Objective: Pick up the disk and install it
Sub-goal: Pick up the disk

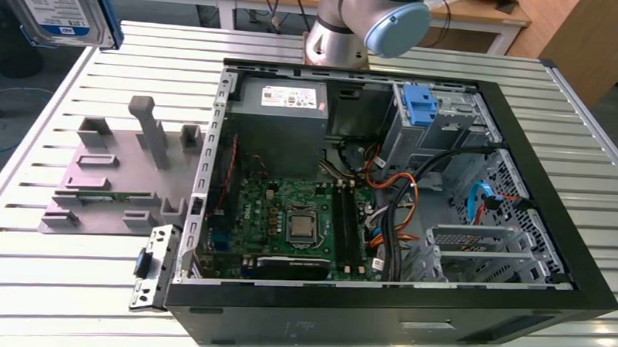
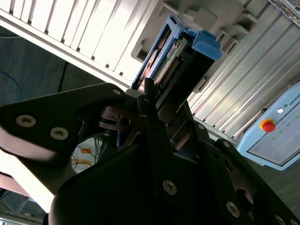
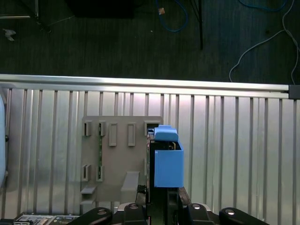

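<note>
The disk (image 1: 59,9), a silver-grey hard drive with a white-and-blue label and blue side rails, hangs high above the table at the exterior view's far left, cut off by the frame's top edge. In the first wrist view the disk (image 3: 167,161) is edge-on, its blue rail facing the camera, above the slatted table. My gripper (image 3: 159,191) is shut on its upper end. In the second wrist view the disk (image 2: 176,63) sticks out from between the black fingers (image 2: 149,96) of the gripper (image 2: 159,105).
The open computer case (image 1: 555,190) lies on the table with its motherboard, cables, grey power supply (image 1: 281,103) and blue latch piece (image 1: 419,106) exposed. A grey fixture (image 1: 118,174) sits beside it, seen below as the fixture (image 3: 117,159). The arm's base (image 1: 340,32) stands behind the case.
</note>
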Action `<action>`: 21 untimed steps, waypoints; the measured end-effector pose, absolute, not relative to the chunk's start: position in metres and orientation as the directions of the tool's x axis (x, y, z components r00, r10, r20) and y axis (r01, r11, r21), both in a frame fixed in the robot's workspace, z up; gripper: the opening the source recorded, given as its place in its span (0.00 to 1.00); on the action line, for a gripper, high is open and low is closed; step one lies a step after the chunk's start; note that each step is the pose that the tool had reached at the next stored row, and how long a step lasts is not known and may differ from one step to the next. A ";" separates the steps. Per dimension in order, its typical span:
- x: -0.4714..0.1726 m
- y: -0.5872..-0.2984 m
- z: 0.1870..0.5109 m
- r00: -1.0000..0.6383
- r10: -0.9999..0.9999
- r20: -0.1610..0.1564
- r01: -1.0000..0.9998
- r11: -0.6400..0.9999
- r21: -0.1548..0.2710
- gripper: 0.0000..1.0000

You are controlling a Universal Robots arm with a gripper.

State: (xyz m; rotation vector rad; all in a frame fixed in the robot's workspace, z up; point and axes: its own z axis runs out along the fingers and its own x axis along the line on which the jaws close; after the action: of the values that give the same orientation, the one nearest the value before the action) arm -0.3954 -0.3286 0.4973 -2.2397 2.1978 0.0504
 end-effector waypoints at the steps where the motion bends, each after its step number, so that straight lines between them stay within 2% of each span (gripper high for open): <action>1: -0.395 -0.329 0.497 0.019 -1.000 -0.025 -1.000 -0.019 0.020 0.35; 21: -0.395 -0.350 0.497 0.019 -1.000 -0.025 -1.000 -0.019 0.020 0.35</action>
State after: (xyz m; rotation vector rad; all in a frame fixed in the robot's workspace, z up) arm -0.3950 -0.3501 0.4967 -2.2398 2.1974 0.0503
